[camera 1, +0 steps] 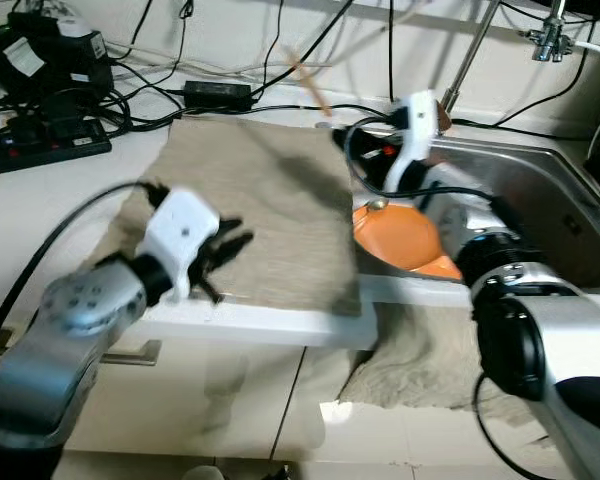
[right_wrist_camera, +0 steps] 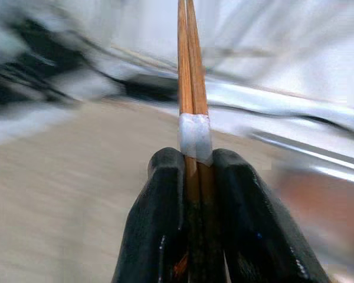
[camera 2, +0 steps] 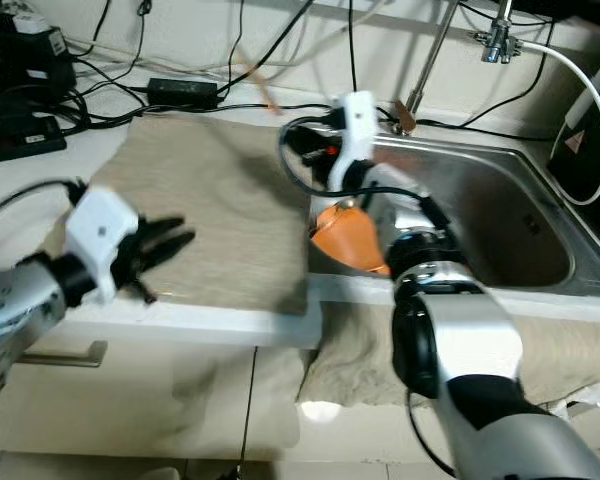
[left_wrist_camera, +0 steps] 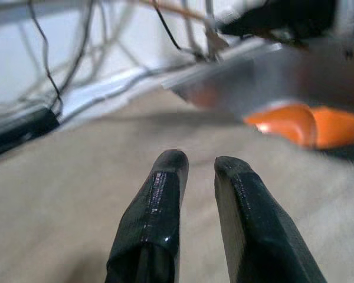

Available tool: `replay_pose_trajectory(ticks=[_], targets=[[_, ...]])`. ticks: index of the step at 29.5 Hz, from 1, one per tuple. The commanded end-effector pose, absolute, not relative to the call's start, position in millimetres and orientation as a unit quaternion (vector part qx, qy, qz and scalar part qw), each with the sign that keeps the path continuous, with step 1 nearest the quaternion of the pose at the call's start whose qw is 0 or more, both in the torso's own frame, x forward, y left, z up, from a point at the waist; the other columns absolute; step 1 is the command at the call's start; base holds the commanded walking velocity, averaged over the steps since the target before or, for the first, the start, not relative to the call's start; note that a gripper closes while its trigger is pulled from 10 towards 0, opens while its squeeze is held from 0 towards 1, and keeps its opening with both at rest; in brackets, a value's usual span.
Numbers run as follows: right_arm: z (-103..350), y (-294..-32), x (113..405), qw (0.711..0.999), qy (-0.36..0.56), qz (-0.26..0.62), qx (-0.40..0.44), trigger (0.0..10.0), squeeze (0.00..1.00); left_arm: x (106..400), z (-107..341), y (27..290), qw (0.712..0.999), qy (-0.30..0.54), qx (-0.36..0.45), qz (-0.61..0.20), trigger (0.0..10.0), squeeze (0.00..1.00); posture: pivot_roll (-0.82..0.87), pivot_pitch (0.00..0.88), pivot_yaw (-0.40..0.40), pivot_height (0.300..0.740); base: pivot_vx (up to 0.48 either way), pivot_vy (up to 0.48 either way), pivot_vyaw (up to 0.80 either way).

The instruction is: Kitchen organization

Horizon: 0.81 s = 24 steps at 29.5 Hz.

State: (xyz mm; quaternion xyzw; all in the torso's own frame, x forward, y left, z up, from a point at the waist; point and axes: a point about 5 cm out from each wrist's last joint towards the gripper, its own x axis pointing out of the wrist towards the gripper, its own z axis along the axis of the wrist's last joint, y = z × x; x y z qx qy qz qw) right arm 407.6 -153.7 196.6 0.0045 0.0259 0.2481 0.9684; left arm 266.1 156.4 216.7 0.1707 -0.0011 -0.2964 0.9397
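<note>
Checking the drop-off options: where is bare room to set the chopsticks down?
The cloth is mostly bare between the left tool and the sink. The right tool grips the chopsticks. Cables crowd the back counter; an orange bowl fills the sink's near corner.

My right gripper [right_wrist_camera: 192,162] holds a pair of wooden chopsticks [right_wrist_camera: 190,88], clamped between its two black fingers. The sticks are thin, orange-brown and lie side by side, with a pale band around them just above my fingertips. They stand out over the sink edge, tilted, their far ends blurred above the beige cloth [camera 1: 250,190].
</note>
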Motion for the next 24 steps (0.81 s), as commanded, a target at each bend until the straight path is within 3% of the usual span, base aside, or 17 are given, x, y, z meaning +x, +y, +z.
replay_pose_trajectory(ticks=[1,9,10,11,12,15,16,19,24], targets=[[173.6,-181.0,403.1,0.982,0.081,0.168,-0.030,0.0,0.00,267.6,216.4,151.8,0.940,0.002,0.164,-0.300,10.0,0.00,0.03,0.000,-0.125,0.740,0.000,0.000,0.00],[144.1,-204.0,392.3,0.983,0.143,0.104,-0.052,0.3,0.00,271.5,224.2,141.1,0.936,-0.012,0.152,-0.317,10.0,0.00,0.02,0.025,-0.088,0.740,0.000,0.000,0.00],[141.7,-204.1,391.4,0.982,0.148,0.103,-0.061,2.6,0.00,271.7,225.3,139.0,0.935,-0.014,0.152,-0.321,10.0,0.00,0.02,0.025,-0.088,0.740,0.000,0.000,0.00],[141.7,-204.1,391.4,0.982,0.148,0.103,-0.061,2.6,0.00,271.7,225.3,139.0,0.935,-0.014,0.152,-0.321,10.0,0.00,0.02,0.025,-0.088,0.740,0.000,0.000,0.00],[137.3,-201.2,390.5,0.980,0.156,0.101,-0.073,10.0,0.00,270.5,231.0,130.4,0.926,-0.023,0.151,-0.345,10.0,0.00,0.03,0.073,-0.078,0.740,0.000,0.000,0.00],[136.3,-199.8,390.5,0.979,0.158,0.101,-0.079,10.0,0.00,269.6,233.6,127.9,0.923,-0.027,0.152,-0.353,10.0,0.00,0.03,0.082,-0.076,0.740,0.000,0.000,0.00],[135.4,-196.6,391.1,0.980,0.160,0.094,-0.074,10.0,0.00,263.5,241.3,122.2,0.907,-0.037,0.164,-0.386,10.0,0.00,0.07,0.125,-0.071,0.740,0.000,0.000,0.00],[135.2,-195.7,391.3,0.980,0.160,0.091,-0.068,10.0,0.00,260.7,243.8,120.5,0.900,-0.038,0.170,-0.399,10.0,0.00,0.07,0.125,-0.071,0.740,0.000,0.000,0.00],[125.8,-187.4,389.7,0.978,0.184,0.073,-0.071,10.0,0.00,245.8,248.5,120.0,0.876,-0.005,0.181,-0.448,10.0,0.00,0.16,0.207,-0.062,0.740,0.000,0.000,0.00]])
